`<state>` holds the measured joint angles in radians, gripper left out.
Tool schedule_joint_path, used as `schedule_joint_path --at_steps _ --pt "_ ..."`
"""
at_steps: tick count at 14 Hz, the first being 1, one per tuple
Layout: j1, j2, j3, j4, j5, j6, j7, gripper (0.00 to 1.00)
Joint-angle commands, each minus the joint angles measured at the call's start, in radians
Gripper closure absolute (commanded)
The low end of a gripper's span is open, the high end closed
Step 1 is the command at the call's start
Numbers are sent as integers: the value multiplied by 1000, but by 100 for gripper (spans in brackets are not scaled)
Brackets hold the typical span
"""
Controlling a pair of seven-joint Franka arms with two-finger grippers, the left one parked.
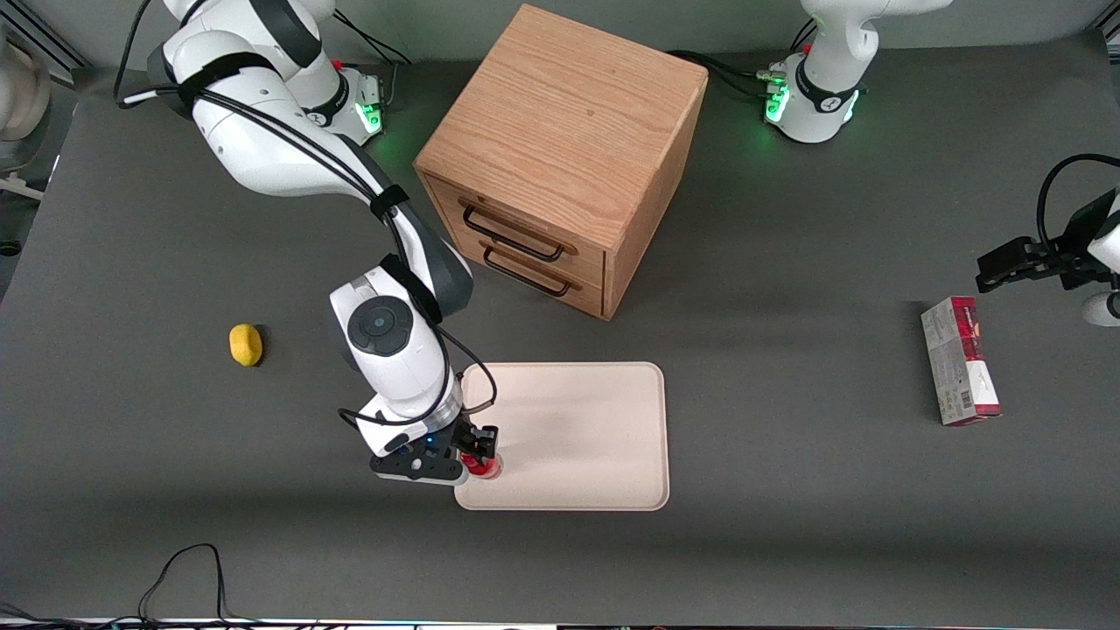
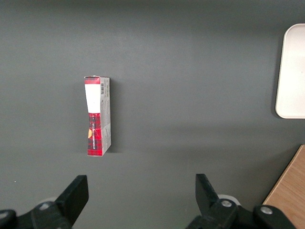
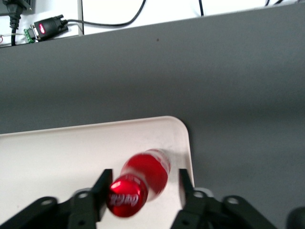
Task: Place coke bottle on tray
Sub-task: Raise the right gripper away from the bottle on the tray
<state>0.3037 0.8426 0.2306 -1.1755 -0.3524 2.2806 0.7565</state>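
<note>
The coke bottle (image 1: 483, 465) is small and bright red with a red cap. It stands on the cream-beige tray (image 1: 577, 420), in the tray's corner nearest the front camera at the working arm's end. My right gripper (image 1: 478, 448) is directly over the bottle. In the right wrist view the bottle (image 3: 147, 174) sits between the black fingers (image 3: 103, 188) of the gripper (image 3: 144, 191). Its cap is close against one finger and there is a clear gap to the other. The jaws stand wider than the bottle, so the gripper is open. The tray (image 3: 57, 148) lies beneath, and its edge shows in the left wrist view (image 2: 291, 71).
A wooden two-drawer cabinet (image 1: 560, 157) stands farther from the front camera than the tray. A yellow lump (image 1: 246, 344) lies toward the working arm's end. A red-and-white carton (image 1: 960, 360) lies toward the parked arm's end and also shows in the left wrist view (image 2: 96, 116).
</note>
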Motion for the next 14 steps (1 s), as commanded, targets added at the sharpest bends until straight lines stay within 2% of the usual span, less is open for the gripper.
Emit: schedule_joint_path --at_steps 1,3,4,5,7,8,9,12,14 --pt "2 -58 -2 -7 -33 -24 24 0" --pt "3 -127 -5 -9 -26 -164 -17 0" --pt "2 -192 -8 -27 10 -246 -84 0" --pt "3 -261 -40 -71 88 -307 -153 0" --pt "17 -414 -161 -175 238 -404 -292 0" --pt "17 -498 -212 -240 294 -453 -412 0" --pt "8 -578 -252 -295 321 -501 -513 0" --pt "-56 -765 -300 -421 326 -619 -629 0" --pt "-74 -874 -319 -504 326 -638 -645 0"
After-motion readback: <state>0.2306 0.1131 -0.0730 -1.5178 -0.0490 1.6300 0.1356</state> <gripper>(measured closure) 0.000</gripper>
